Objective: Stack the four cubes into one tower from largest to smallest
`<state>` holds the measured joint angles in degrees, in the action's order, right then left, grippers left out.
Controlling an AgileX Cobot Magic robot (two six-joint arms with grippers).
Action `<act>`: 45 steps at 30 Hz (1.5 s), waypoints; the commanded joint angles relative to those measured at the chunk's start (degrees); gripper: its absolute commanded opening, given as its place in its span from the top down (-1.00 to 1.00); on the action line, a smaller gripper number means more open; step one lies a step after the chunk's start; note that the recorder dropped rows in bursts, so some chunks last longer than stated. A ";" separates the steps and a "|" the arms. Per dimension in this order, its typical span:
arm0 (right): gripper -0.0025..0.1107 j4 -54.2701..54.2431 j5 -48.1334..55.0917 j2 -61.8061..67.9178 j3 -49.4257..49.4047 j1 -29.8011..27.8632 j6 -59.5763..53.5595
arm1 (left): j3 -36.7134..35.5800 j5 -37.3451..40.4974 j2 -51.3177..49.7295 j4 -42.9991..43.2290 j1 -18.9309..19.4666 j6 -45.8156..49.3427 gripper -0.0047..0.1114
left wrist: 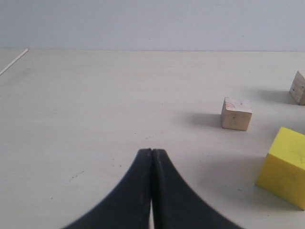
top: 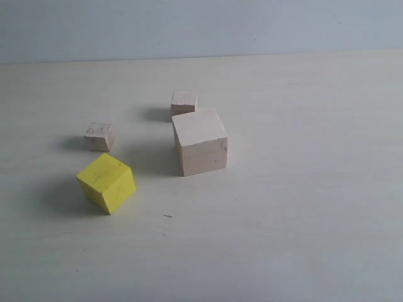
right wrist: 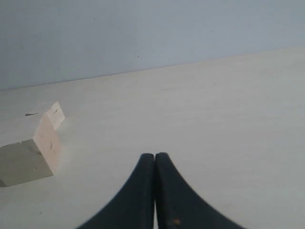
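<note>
Four cubes lie apart on the table, none stacked. The large pale wooden cube (top: 200, 143) sits in the middle, with one small pale cube (top: 184, 102) just behind it. The other small pale cube (top: 99, 136) is to the left, and the yellow cube (top: 106, 183) rests nearer the front left, turned at an angle. Neither gripper shows in the exterior view. My left gripper (left wrist: 151, 151) is shut and empty, with the small cube (left wrist: 236, 113) and yellow cube (left wrist: 285, 168) ahead of it to one side. My right gripper (right wrist: 155, 156) is shut and empty; the large cube (right wrist: 31, 153) lies off to its side.
The pale table (top: 302, 214) runs back to a grey-blue wall (top: 201, 25). A second small cube's edge (left wrist: 299, 88) shows at the border of the left wrist view. A tiny dark speck (top: 167, 216) lies in front of the cubes.
</note>
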<state>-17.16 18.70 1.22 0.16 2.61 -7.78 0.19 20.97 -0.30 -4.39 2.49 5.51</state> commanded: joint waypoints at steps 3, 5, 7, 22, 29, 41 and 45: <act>0.96 0.00 -9.06 -0.40 -0.16 0.09 0.32 | -0.19 -2.73 0.30 1.04 -0.33 0.28 0.92; 0.96 -1.14 -15.16 -0.40 -0.16 0.09 0.32 | -0.19 -6.89 0.30 0.91 -0.33 0.28 0.92; 0.96 -1.14 -21.00 -0.40 -0.16 0.09 0.32 | -0.19 -13.35 0.30 0.91 -0.33 0.28 0.92; 0.96 -1.54 -33.50 -0.40 -0.16 0.09 0.32 | -0.19 -26.28 0.30 0.91 -0.33 0.28 0.92; 0.96 -1.59 -37.55 -0.40 2.19 0.09 9.35 | 1.16 -29.24 0.30 -0.19 -0.33 -9.19 0.92; 0.96 11.86 -10.13 35.42 42.13 12.11 6.37 | 40.44 -0.70 -34.08 -0.97 -7.71 -6.97 0.92; 0.96 11.63 1.69 52.17 47.95 23.60 4.16 | 45.82 11.28 -48.52 -6.89 -21.60 4.91 0.92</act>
<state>-5.87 14.96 46.47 46.74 22.37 -2.36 44.37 25.94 -43.10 -8.20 -13.93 5.53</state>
